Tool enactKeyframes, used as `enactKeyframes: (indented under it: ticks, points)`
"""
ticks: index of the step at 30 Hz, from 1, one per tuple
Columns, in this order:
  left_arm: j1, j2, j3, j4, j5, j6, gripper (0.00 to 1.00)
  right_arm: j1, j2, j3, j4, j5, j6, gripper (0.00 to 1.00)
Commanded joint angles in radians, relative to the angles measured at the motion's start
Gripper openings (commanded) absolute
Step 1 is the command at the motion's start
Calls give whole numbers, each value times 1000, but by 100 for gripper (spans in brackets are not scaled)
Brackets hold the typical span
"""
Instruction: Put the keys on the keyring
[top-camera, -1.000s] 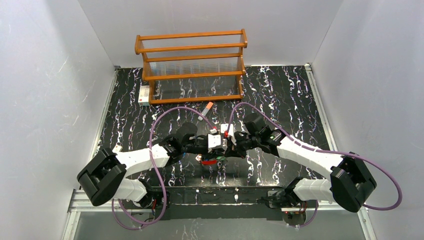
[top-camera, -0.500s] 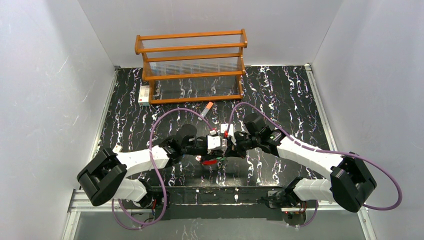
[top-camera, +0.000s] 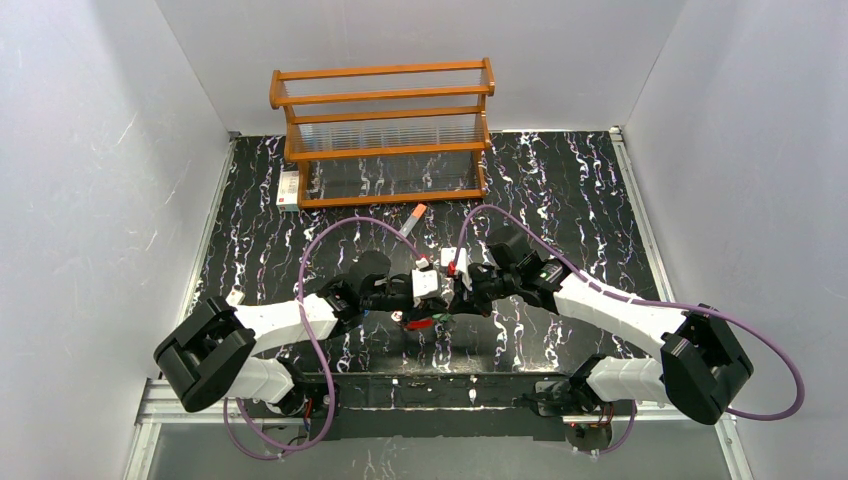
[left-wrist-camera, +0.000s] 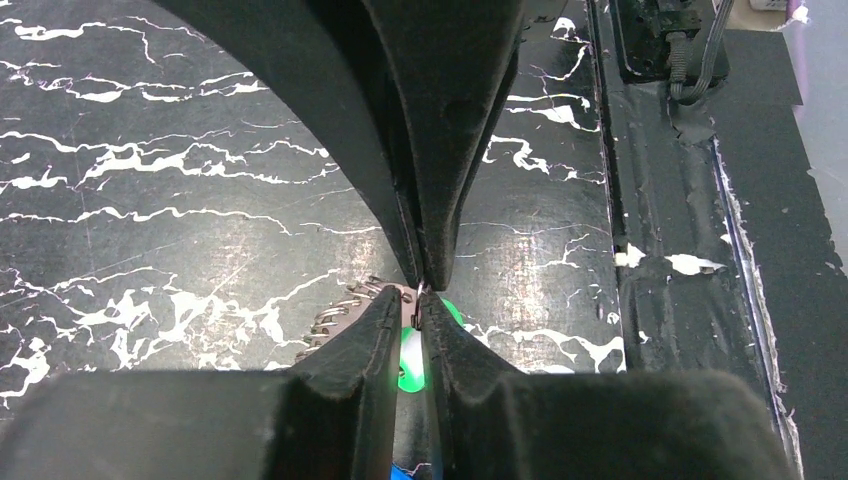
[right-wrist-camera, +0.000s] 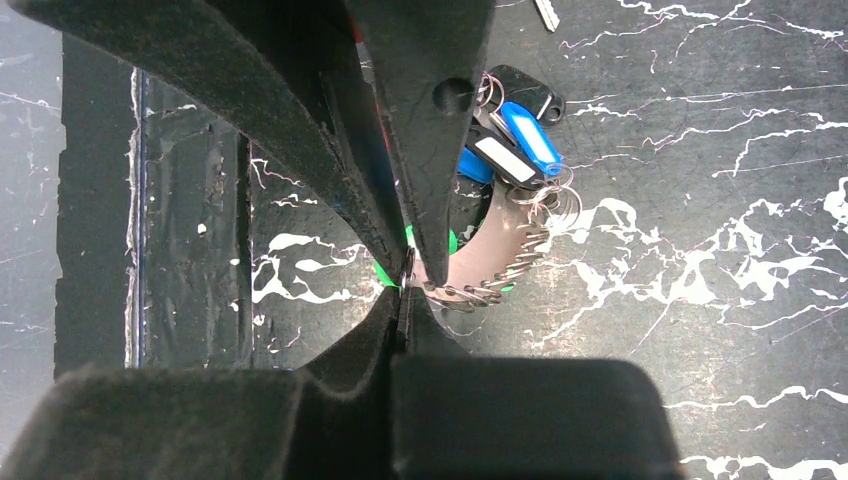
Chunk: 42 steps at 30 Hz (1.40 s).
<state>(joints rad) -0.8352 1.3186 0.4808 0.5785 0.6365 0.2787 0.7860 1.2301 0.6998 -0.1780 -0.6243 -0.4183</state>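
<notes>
Nudged down, our left claw, grip we cannot tell; right claw closed; two blue-headed metal keys, one green-headed key, amid open black bench.

Off-task items, placed from the left claw
Beyond it, just apart: grey stick with orange cap. Well beyond, at the back wall: wooden rack, with a white box touching its left foot. Under everything: black marbled mat.
</notes>
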Motion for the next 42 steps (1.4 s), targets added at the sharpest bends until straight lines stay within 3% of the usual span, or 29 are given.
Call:
enactKeyframes:
  ticks: [1,3,7,9,11,12,15,19,29,42]
  points:
    - [-4,-7,-10,38,11,-13,8,7,-14,46,33,-29,9,1]
    - [-2,-6,-13,40,12,-11,0,7,-14,45,36,-27,7,1]
    - [-4,-11,-17,37,6,-14,0,7,-32,43,62,-6,26,4]
    - [-3,-20,-22,37,-6,-15,0,7,-57,33,96,10,43,24]
    - [-2,-32,-26,35,-21,-13,0,4,-94,17,140,38,61,50]
    - [-3,-38,-27,34,-28,-13,0,5,-117,6,178,58,77,68]
    - [-2,-68,-30,29,-68,-27,0,4,-205,-37,293,117,143,96]
    - [-3,-121,-31,40,-104,-44,0,2,-270,-66,416,193,234,99]
    - [0,-296,-39,83,-237,-71,0,-1,-285,-33,492,320,328,99]
    - [2,-599,-90,40,-616,-13,0,0,-229,50,477,480,507,99]
